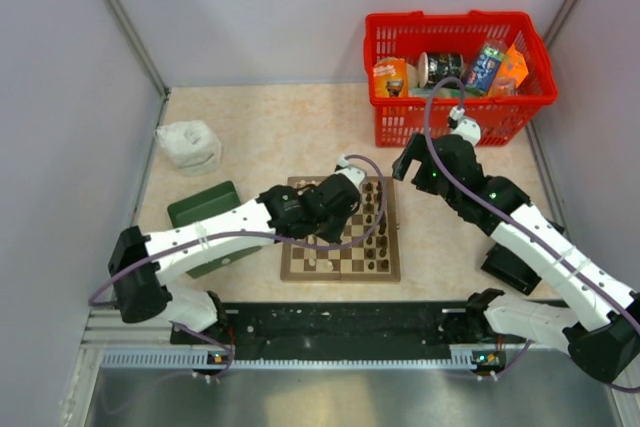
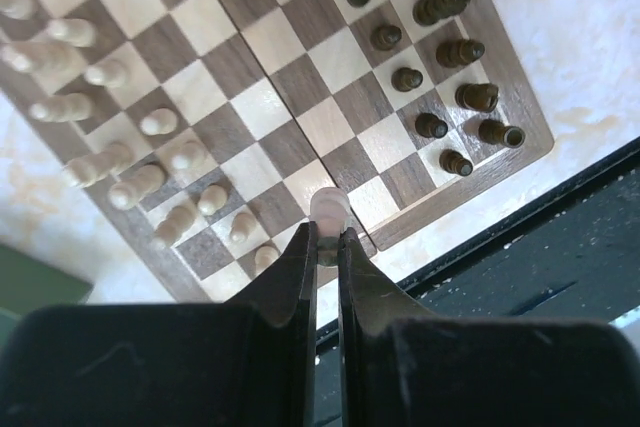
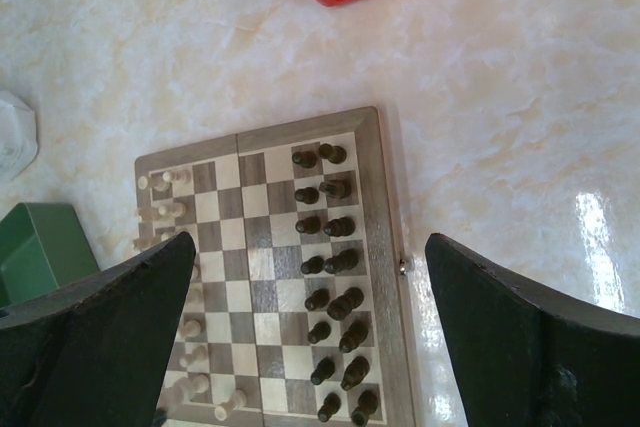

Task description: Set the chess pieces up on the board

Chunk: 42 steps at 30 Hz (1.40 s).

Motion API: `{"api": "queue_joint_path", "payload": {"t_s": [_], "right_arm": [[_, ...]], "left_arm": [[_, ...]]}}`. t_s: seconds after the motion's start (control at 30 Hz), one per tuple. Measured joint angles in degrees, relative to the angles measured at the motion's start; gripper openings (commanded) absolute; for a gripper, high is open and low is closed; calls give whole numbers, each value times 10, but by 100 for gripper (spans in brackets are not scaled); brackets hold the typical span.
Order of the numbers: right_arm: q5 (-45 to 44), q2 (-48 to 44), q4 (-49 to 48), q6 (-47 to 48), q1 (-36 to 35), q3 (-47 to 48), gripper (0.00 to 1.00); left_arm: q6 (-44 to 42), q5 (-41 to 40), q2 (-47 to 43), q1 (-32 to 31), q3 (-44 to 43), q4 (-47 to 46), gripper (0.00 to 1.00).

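Chess piece (image 2: 330,209), cream, sits clamped in the left hand (image 2: 328,239) above the board (image 2: 300,112): lower it upright, centred on its square. Right hand (image 3: 305,257) stands apart.

Board (image 3: 372,197): one; dark chess pieces (image 3: 340,261): sixteen, in two rows along one board edge; cream chess pieces (image 2: 158,122): fifteen countable, tally unsure where the frame crops them; red basket (image 1: 455,112): one; green box (image 1: 205,205): one; white crumpled bundle (image 1: 190,145): one.

The left hand (image 2: 327,239) hides all but the base of a cream piece (image 2: 329,209).
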<state>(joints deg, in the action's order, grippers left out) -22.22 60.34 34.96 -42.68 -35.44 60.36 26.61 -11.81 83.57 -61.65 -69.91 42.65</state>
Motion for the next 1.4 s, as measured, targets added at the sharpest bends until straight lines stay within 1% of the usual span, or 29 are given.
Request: {"api": "queue_joint_path", "payload": {"t_s": [0.17,0.3,0.6,0.83,1.13,1.4], "right_arm": [[5,0,0,0,0,0,99],[8,0,0,0,0,0,99],[12,3,0,1,0,0,99],[16,9,-2,1,0,0,99],[23,14,-3,6,0,0,99],[24,18,-3,7,0,0,99]], "left_arm": [[36,-46,-45,0,-15,42,0],[80,-76,-51,0,-14,90,0],[158,-110,-85,0,55,146,0],[173,-116,-89,0,99,144,0],[169,-97,-42,13,118,89,0],[167,-81,-23,31,136,57,0]]}}
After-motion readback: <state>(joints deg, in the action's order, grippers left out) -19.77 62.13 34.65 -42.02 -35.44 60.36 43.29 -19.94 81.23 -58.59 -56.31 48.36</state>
